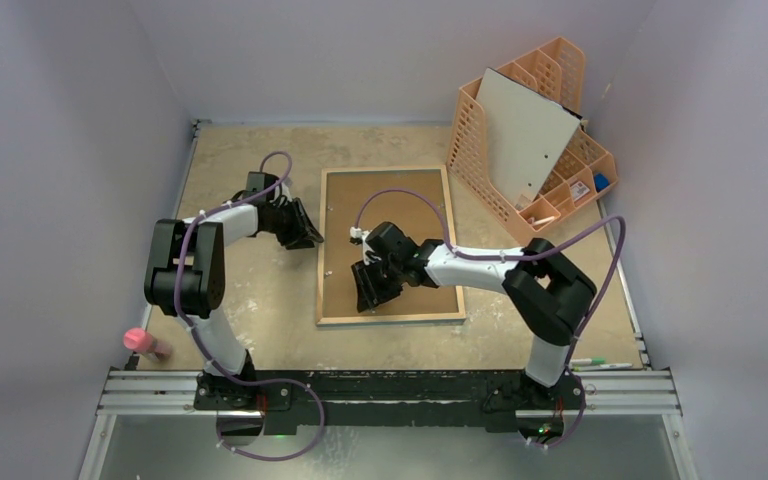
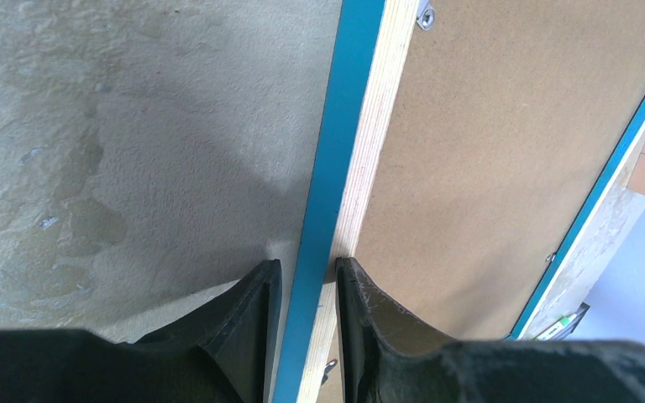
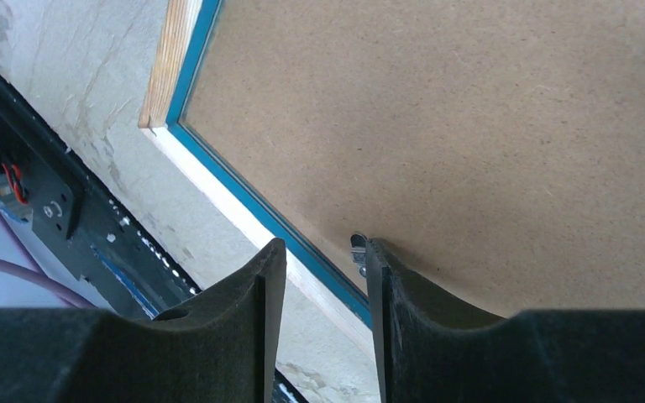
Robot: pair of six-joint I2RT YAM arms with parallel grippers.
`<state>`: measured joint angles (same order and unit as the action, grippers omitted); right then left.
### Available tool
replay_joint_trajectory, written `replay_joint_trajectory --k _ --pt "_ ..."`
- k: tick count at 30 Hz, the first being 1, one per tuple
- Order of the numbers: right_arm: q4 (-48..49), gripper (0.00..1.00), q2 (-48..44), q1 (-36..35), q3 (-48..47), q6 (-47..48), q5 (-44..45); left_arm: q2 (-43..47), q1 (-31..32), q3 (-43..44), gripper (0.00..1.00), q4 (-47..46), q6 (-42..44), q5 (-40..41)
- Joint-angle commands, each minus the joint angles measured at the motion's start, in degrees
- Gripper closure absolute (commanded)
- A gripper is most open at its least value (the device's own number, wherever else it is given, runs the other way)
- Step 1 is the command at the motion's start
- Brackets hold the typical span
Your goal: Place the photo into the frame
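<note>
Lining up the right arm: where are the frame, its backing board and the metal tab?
frame [image 2: 334,151]: left wrist view, blue side of its rim.
backing board [image 1: 345,195]: top view, bare upper left part.
metal tab [image 3: 358,250]: right wrist view, its metal body.

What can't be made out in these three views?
- the photo: in no view; under the backing or absent, cannot tell.
- the frame glass: face down, hidden by the backing in every view.
- right tool: right wrist view, whether a finger touches the small clip is unclear; finger edge covers it.
- organiser contents: top view, too small.
- left tool: top view, fingertips hidden by its own body.
</note>
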<state>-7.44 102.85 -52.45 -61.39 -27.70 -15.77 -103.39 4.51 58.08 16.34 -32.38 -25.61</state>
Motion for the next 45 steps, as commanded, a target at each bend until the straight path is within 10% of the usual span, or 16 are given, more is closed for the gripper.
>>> replay_joint_trajectory --k 1,34,45 --pt "-3.10 0.58 1.35 -0.19 -0.23 4.66 -5.05 -2.36 0.58 -1.61 0.69 4.84 0.62 1.88" --pt "-11.16 0.57 0.62 -0.09 -8.39 4.66 -6.19 -2.09 0.52 1.15 0.69 7.46 1.31 3.49" --pt "-12.77 0.51 1.14 0.08 -22.69 -8.09 19.44 5.62 0.41 5.13 0.58 11.01 1.21 7.68"
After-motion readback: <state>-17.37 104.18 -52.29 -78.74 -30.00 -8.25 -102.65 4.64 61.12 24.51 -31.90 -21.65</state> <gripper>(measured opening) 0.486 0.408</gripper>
